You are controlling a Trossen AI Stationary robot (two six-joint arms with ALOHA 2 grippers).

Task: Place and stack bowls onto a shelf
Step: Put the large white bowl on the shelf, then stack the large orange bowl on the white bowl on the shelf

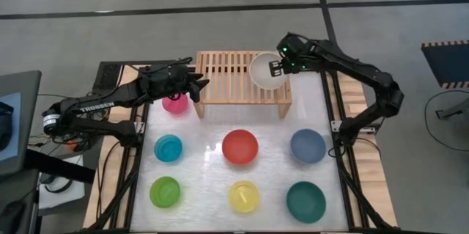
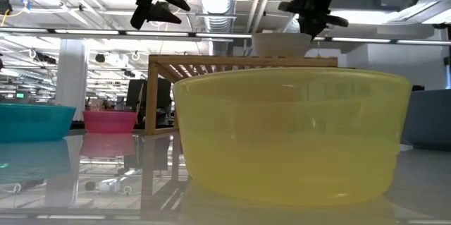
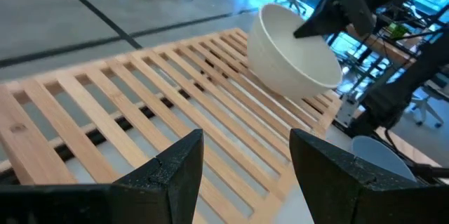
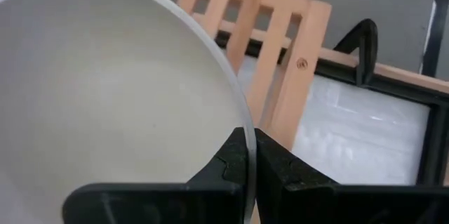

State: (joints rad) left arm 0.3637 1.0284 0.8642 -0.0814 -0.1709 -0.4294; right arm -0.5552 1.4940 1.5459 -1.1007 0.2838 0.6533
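holding white bowl [image 1: 265, 70] by rim, right gripper [image 1: 281, 66] pinched shut, bowl over right end of shelf [image 1: 220, 80], release straight down. left gripper [image 1: 192, 87] empty, fingers apart, near shelf's left end.

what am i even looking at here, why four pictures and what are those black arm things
These are two robot arms at a table, filmed by four cameras at once: one overhead, one at table height, and one on each wrist. The right gripper pinches the rim of a white bowl over the right end of the wooden shelf. The left gripper hangs open by the shelf's left end, above the pink bowl. On the table sit cyan, red, dark blue, lime green, yellow and teal bowls.
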